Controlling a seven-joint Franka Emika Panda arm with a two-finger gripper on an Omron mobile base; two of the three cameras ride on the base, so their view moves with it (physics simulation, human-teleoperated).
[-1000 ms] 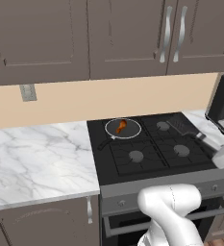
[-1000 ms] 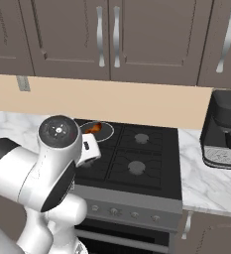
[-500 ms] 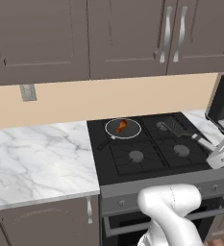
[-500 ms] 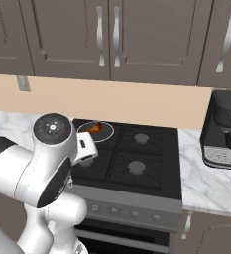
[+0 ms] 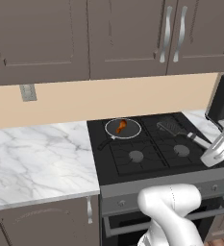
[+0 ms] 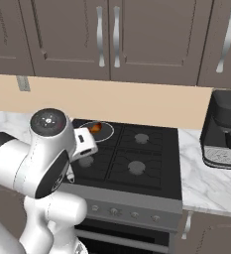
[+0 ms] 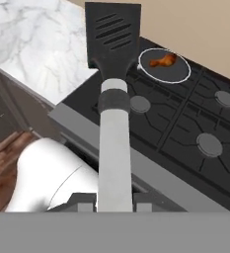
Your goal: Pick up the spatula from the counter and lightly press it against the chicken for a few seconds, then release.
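Note:
My gripper (image 7: pixel 114 200) is shut on the pale handle of the spatula (image 7: pixel 114 54), whose black slotted blade points away from the hand, over the stove's front left edge. Beyond the blade, a small round pan (image 7: pixel 178 74) on the back left burner holds the orange-brown chicken (image 7: pixel 162 61). From the left base view the spatula (image 5: pixel 173 129) hangs over the stove's right side, right of the pan (image 5: pixel 132 129) and its chicken (image 5: pixel 121 126), with the gripper (image 5: pixel 210 153) at its near end. From the right base view the chicken (image 6: pixel 94 128) sits just beyond my white hand.
The black four-burner stove (image 5: pixel 152 153) sits between a marble counter (image 5: pixel 36 153) on the left and a narrower stretch on the right bearing a dark coffee machine (image 6: pixel 226 131). Wall cabinets (image 5: pixel 108 38) hang above. My arm's elbow (image 6: pixel 47 149) blocks the stove's left front.
The hand and the held spatula have drifted a little to the left, toward the pan. The grip has stayed the same.

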